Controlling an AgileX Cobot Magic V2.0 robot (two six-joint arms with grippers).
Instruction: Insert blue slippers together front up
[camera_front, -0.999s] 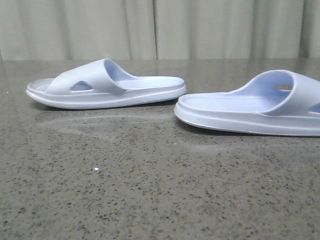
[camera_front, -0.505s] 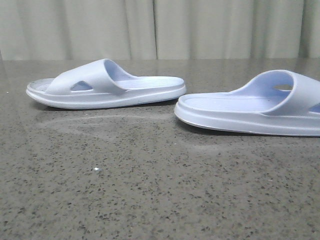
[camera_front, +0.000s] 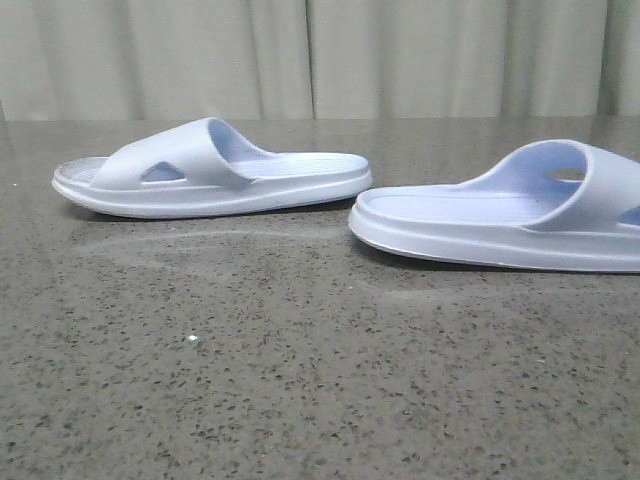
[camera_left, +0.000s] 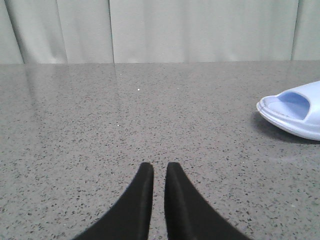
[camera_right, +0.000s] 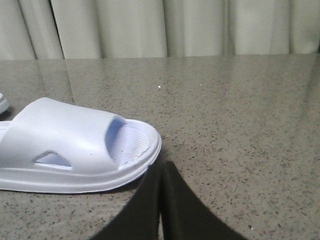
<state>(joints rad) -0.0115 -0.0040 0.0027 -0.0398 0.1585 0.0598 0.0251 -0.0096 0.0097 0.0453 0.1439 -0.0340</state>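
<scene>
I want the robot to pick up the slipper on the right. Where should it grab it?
Probably the wide strap of the right slipper. It arches up off the footbed with an open tunnel under it, so one finger can slip inside. The right tool sits beside the toe end, shut, so it should open and come in from there.

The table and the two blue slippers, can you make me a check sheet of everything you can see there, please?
Surface: dark speckled stone table, faint smear marks near the middle.
Job's things: left slipper and right slipper lie flat and apart, heels facing each other, soles down, not joined.
Clutter: one tiny white speck.
Grippers: left gripper nearly closed, holding nothing; right gripper closed, holding nothing, beside the right slipper's toe.
Cables: nothing seen.
Surroundings: pale curtain behind the table.
</scene>
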